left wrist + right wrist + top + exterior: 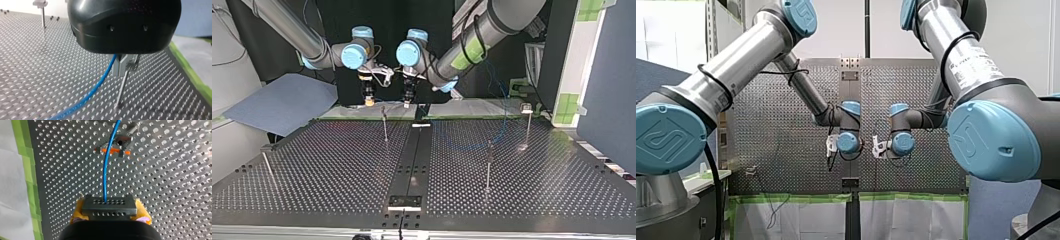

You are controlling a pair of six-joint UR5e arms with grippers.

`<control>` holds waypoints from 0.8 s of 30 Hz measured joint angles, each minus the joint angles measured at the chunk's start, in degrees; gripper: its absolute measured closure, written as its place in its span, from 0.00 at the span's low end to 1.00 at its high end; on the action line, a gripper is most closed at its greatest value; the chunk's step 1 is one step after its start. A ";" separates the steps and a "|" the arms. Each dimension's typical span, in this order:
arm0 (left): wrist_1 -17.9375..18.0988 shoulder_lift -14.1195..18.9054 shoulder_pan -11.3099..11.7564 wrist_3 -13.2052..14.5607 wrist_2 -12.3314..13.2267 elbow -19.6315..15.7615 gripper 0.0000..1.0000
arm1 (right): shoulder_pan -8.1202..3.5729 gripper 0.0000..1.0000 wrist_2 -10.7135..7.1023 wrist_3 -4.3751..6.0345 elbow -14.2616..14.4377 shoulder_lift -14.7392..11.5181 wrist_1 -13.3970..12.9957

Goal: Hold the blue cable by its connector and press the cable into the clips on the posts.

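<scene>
**Right fingers** [78, 210]: yellow-padded, pinching the dark connector [109, 206] from both sides. The blue cable [106, 175] leaves the connector's perforated face and runs straight ahead of the fingers to a clip [120, 143] with orange parts.

**Left fingers** [117, 67]: metal, pressed together with only a thin slit between them. The cable emerges just beside them and curves away down to the desk [37, 75]. It cannot be told whether the fingers trap the cable or only bear on it. A post [122, 87] stands directly under them.

**Layout, top view:** both sets of fingers hang close together at 12 o'clock of the desk. Taken from the desk's centre, further posts stand at:
- 11 o'clock [384, 122]
- 3 o'clock [488, 167]
- 2 o'clock [527, 122]
- 9 o'clock [267, 167]

**Handling, as judged:**
- The cable is thin, light and limp, with a little spring, since it holds a smooth arc. It cannot be steered by pushing from far off.
- The connector is rigid and blocky, so it is the correct place to hold.
- The jacket looks smooth. Expect it to slide through metal fingers, which helps when running along it but not when pulling.
- Keep the run between connector and clip taut, and press close beside each clip.
- Avoid sharp bends where the cable enters the connector, the likely weak point.
</scene>
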 joint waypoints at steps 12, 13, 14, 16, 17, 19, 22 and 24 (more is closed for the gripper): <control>0.89 -6.02 -1.55 -2.25 -3.53 5.47 1.00 | -2.96 1.00 -2.48 0.74 0.02 0.25 0.08; 1.20 -6.14 -1.65 -2.18 -4.18 5.55 1.00 | -3.25 1.00 -2.94 0.75 0.02 0.40 0.06; 1.44 -6.20 -1.72 -2.16 -4.70 5.58 1.00 | -3.63 1.00 -3.60 0.79 0.02 0.71 0.05; 2.15 -6.25 -1.90 -2.19 -5.83 5.62 1.00 | -4.20 1.00 -4.66 0.87 0.02 1.28 0.01; 2.53 -6.25 -1.99 -2.21 -6.24 5.62 1.00 | -4.56 1.00 -5.34 0.93 0.02 1.62 -0.03; 3.20 -6.27 -2.27 -2.24 -6.93 5.62 1.00 | -5.13 1.00 -6.33 1.20 0.02 1.94 -0.11; 3.72 -6.29 -2.81 -2.44 -7.66 5.63 1.00 | -6.15 1.00 -8.05 2.12 0.02 2.16 -0.46; 3.98 -6.29 -3.24 -2.65 -8.19 5.64 1.00 | -7.11 1.00 -9.31 2.46 0.03 2.23 -0.72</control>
